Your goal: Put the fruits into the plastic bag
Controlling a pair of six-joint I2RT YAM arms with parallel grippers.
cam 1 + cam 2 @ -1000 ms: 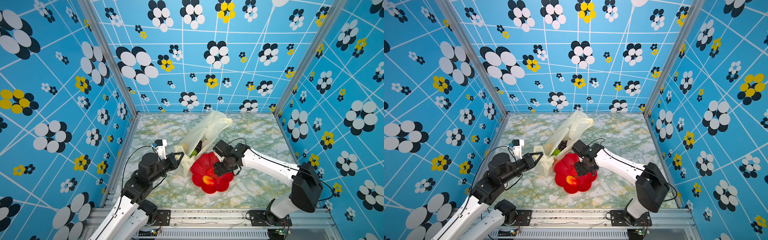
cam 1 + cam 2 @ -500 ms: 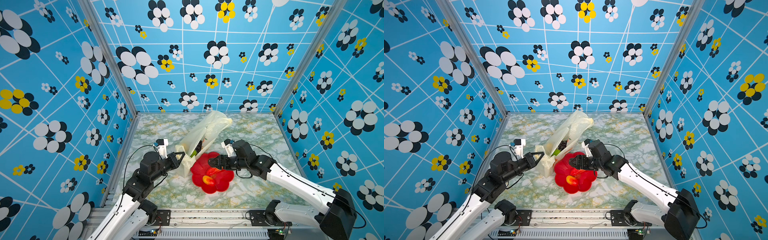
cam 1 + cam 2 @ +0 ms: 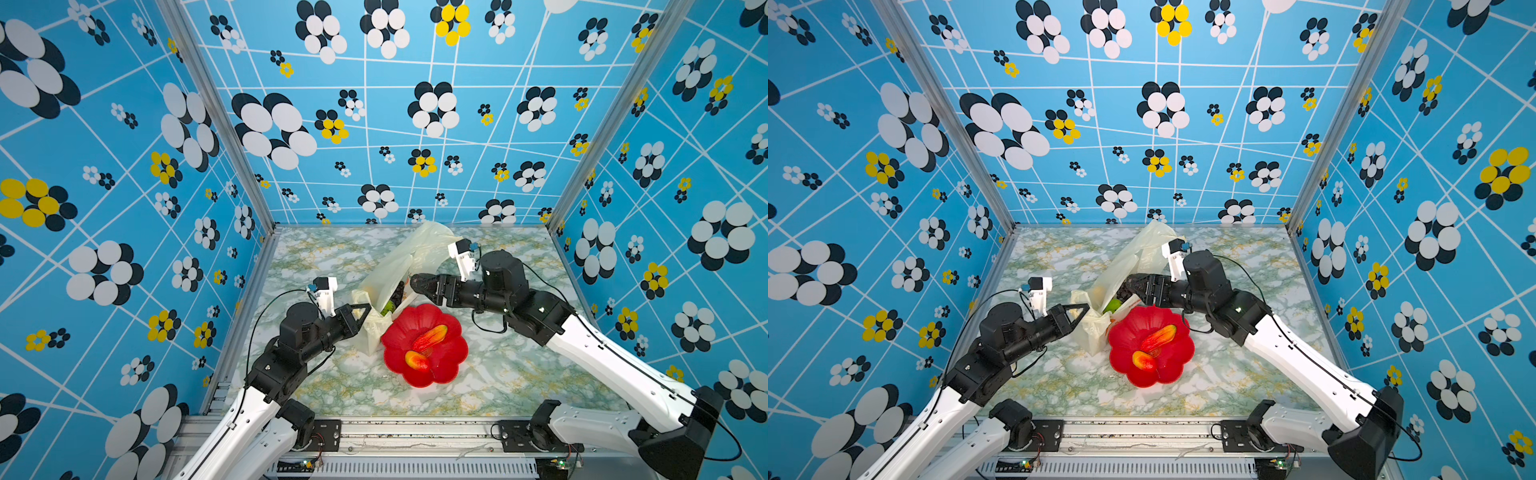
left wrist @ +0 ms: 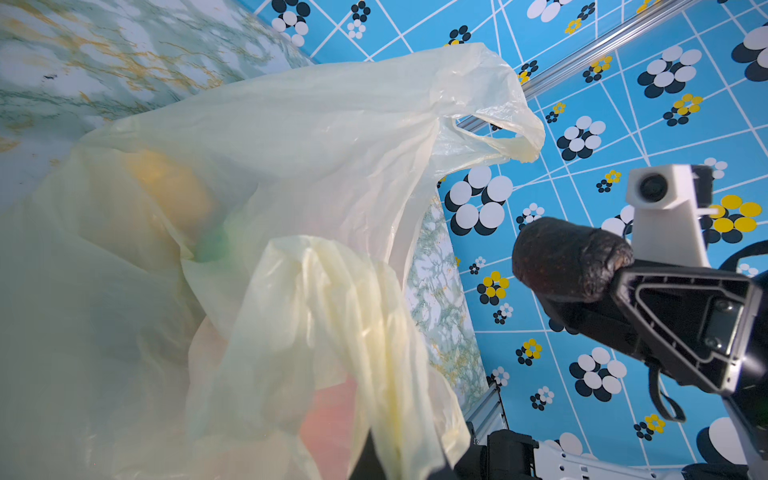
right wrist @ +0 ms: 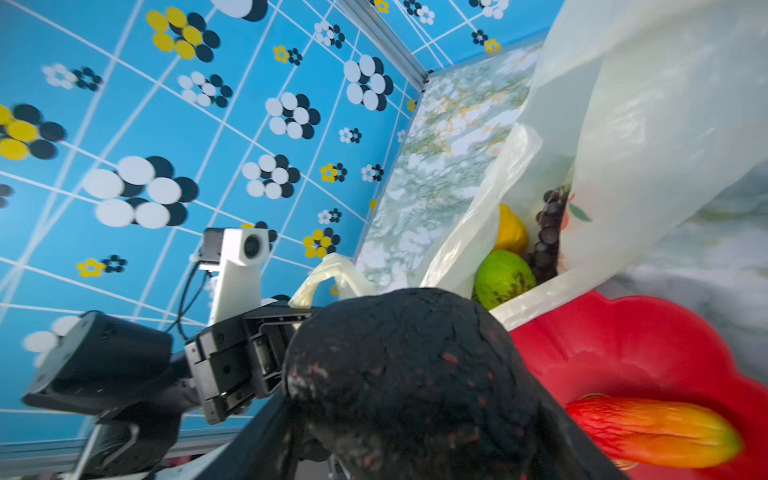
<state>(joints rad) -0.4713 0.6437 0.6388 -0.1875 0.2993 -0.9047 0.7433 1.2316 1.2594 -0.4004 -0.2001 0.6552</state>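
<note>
Your right gripper (image 3: 419, 284) was clamped on the dark avocado (image 5: 415, 374), the nearer arm to the drop | the plastic bag (image 3: 399, 266) mouth lay just left of it, green fruit (image 5: 503, 278) inside | avocado's long axis ran along the jaws, tip pointing left toward that mouth | left gripper (image 3: 365, 311) was closed, pinching the bag's near-left handle.
</note>
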